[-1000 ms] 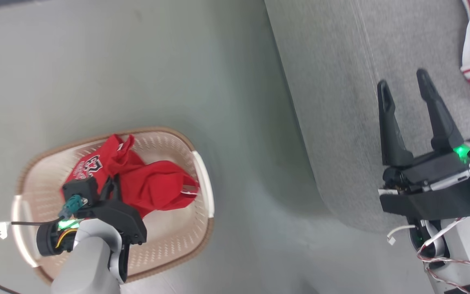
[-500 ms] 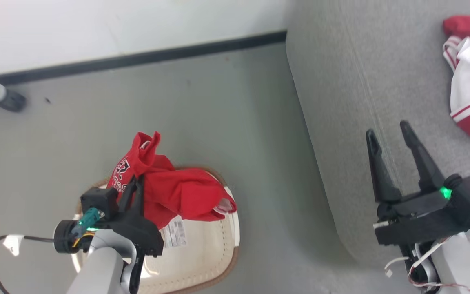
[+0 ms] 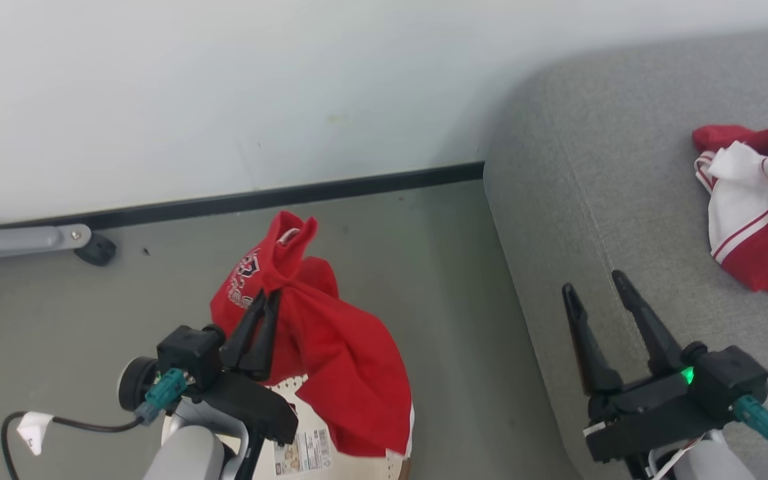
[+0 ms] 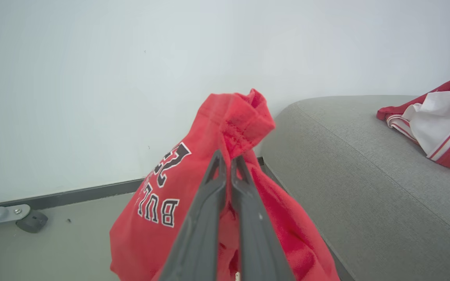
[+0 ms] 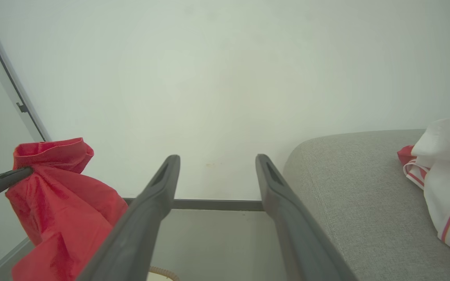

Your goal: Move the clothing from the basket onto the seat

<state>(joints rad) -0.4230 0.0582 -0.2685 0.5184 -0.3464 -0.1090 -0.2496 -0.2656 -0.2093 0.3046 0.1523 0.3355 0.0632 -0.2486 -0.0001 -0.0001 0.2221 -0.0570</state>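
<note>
My left gripper (image 3: 271,295) is shut on a red garment (image 3: 337,373) with white lettering, which hangs bunched in the air above the cream basket (image 3: 384,468). In the left wrist view the closed fingers (image 4: 225,164) pinch the red cloth (image 4: 162,210) just under its top fold. My right gripper (image 3: 594,290) stands open with nothing in it over the front edge of the grey seat (image 3: 597,200). A second red and white garment (image 3: 754,200) lies on the seat at the right. The right wrist view shows the open fingers (image 5: 162,187), the hanging cloth (image 5: 61,210) and the seat (image 5: 350,195).
A white wall with a dark skirting board (image 3: 277,197) runs behind. A grey metal leg with a black foot (image 3: 94,248) stands on the floor at the far left. Grey floor (image 3: 451,320) lies between basket and seat.
The left gripper has lifted the red garment up out of the basket. The head camera has tilted up, so the wall now shows and the basket has slid to the bottom edge.
</note>
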